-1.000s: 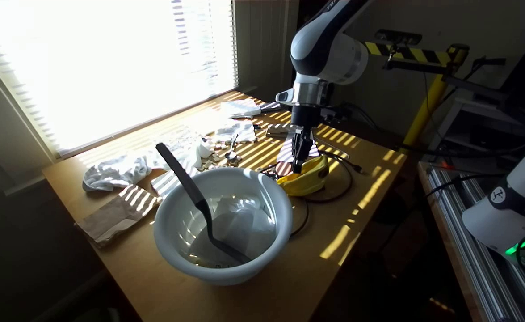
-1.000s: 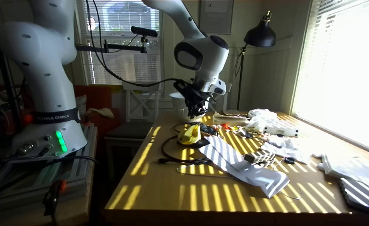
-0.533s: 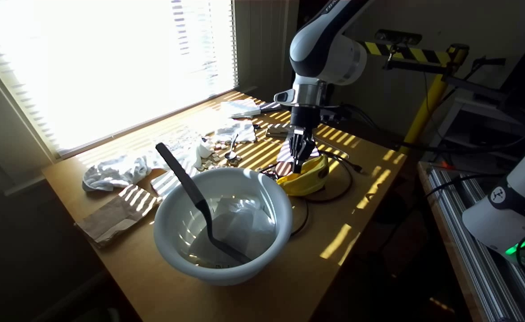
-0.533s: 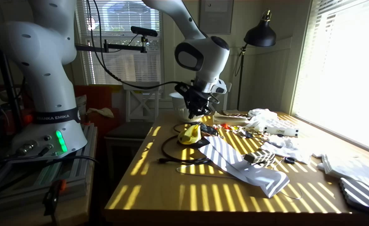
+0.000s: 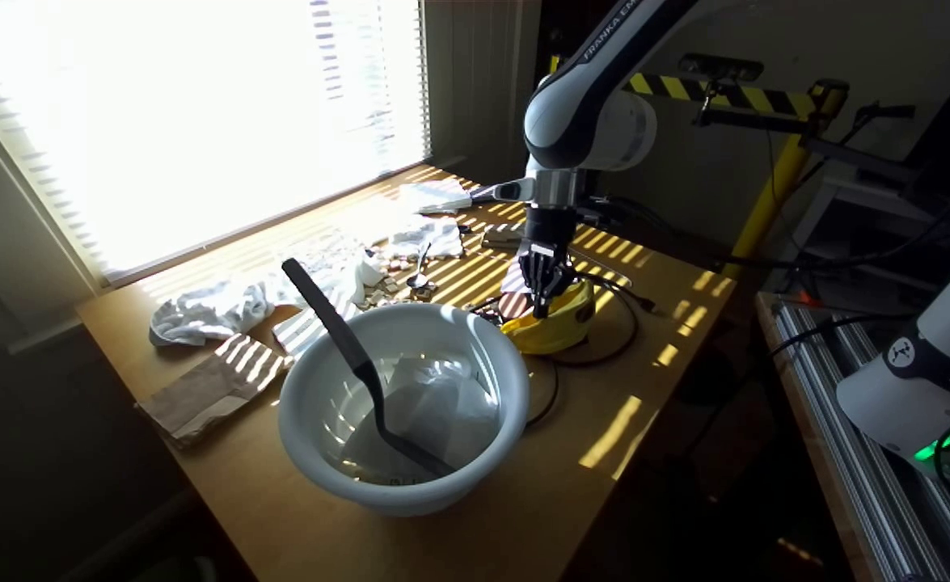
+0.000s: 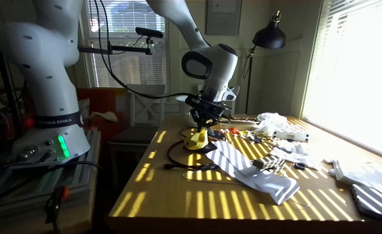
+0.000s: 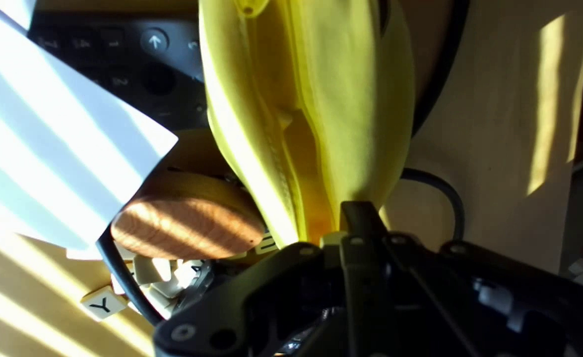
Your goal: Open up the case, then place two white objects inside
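The yellow case [image 5: 557, 333] lies on the table beside the bowl, with its long opening facing up; it also shows in an exterior view [image 6: 195, 141]. In the wrist view the case [image 7: 348, 99] gapes, and a small pale patch shows inside. My gripper [image 5: 541, 311] is shut, fingertips together, at the case's near end. In the wrist view the gripper [image 7: 363, 210] overlaps the case's right wall; I cannot tell whether it touches. Small white letter tiles [image 7: 103, 302] lie beside the case. I cannot tell which white objects are the two meant.
The large bowl [image 5: 410, 497] with a black-handled spatula [image 5: 325, 311] stands close to the case. A dark cable [image 6: 170, 152] loops around the case. White paper [image 6: 228, 159], a dark device with buttons [image 7: 122, 54] and a wooden piece [image 7: 187, 225] lie alongside. White cloth [image 5: 216, 311] lies near the window.
My gripper has come down to the case's opening, and the wrist has turned. The case and the other objects have not moved.
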Robot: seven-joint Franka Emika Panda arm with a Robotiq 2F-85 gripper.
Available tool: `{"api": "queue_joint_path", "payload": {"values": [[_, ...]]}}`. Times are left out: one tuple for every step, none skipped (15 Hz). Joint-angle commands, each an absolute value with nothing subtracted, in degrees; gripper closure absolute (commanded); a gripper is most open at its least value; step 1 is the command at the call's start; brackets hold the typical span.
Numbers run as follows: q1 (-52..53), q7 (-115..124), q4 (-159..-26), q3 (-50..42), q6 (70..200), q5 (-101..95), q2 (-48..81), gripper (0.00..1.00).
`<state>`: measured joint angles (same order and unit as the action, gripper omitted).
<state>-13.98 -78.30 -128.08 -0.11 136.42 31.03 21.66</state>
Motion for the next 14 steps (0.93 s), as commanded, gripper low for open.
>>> {"api": "queue_joint_path", "payload": {"values": [[-14.7, -79.1, -127.0, 0.4, 139.5, 29.7, 23.0, 1.0], [-14.8, -78.7, -127.0, 0.5, 139.9, 29.9, 23.1, 1.0], [-14.5, -78.0, -127.0, 0.3, 140.4, 29.3, 23.3, 1.0], [-14.4, -77.5, -127.3, 0.1, 140.8, 28.7, 23.4, 1.0], [-14.2, -77.1, -127.6, 0.0, 141.0, 28.0, 23.6, 1.0], [-14.1, -77.1, -127.8, 0.1, 141.6, 27.5, 23.8, 1.0], [-14.2, -77.3, -127.9, 0.2, 141.9, 27.2, 24.3, 1.0], [-14.3, -77.1, -127.8, 0.2, 142.0, 26.6, 24.8, 1.0], [-14.4, -77.0, -127.7, 0.2, 142.1, 26.1, 25.2, 1.0], [-14.4, -76.9, -127.7, 0.2, 142.3, 25.6, 25.5, 1.0], [-14.4, -76.7, -127.8, 0.2, 142.3, 25.1, 25.6, 1.0], [-14.4, -76.4, -127.8, 0.2, 142.2, 24.7, 25.7, 1.0], [-14.4, -76.1, -127.8, 0.3, 141.8, 24.3, 25.5, 1.0], [-14.6, -75.9, -127.8, 0.4, 141.0, 24.1, 25.1, 1.0]]}}
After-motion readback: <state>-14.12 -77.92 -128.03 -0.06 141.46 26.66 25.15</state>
